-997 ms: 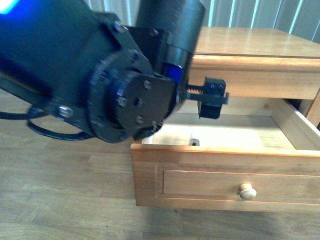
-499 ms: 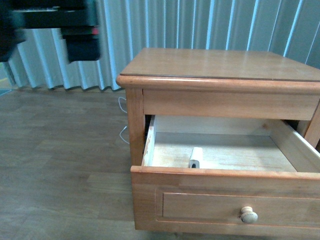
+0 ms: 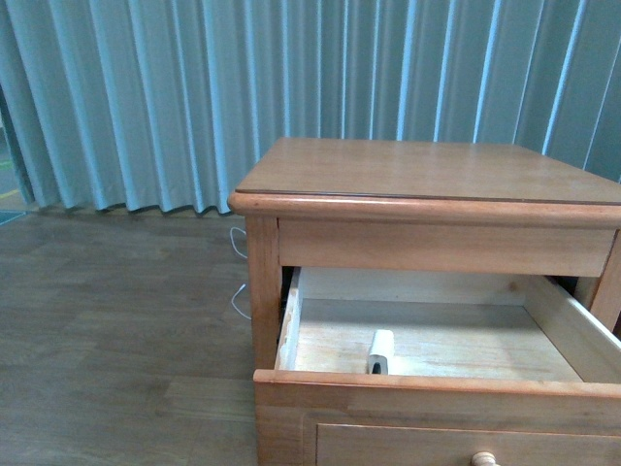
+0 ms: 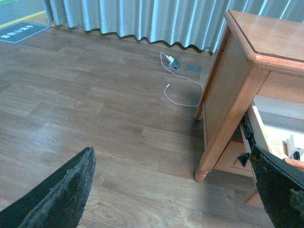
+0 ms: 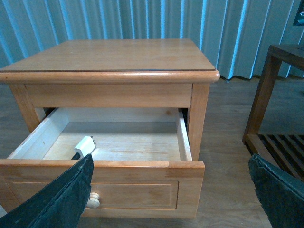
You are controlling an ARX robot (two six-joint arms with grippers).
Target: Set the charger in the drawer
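1. Nightstand (image 3: 427,170) stands on a wood-plank floor (image 3: 116,330) in front of a pleated blue-grey curtain (image 3: 146,97).
2. Upper drawer (image 3: 437,386) is pulled well out, with its round pale knob (image 5: 93,201) on the front panel.
3. Charger (image 3: 380,351) lies inside the drawer on the pale floor, at about 7 o'clock as one faces the front, close to the front wall. White body, with something dark at its near end.
4. Left gripper (image 4: 171,152): jaws wide apart and empty, over bare floor at the nightstand's 9 o'clock side.
5. Right gripper (image 5: 169,159): jaws wide apart and empty, facing the drawer front and clear of it.
6. Thin white cable (image 4: 183,90) lies looped on the floor at the nightstand's 10 o'clock, near the curtain.
7. Dark slatted wooden rack (image 5: 275,95) stands at the nightstand's 3 o'clock.
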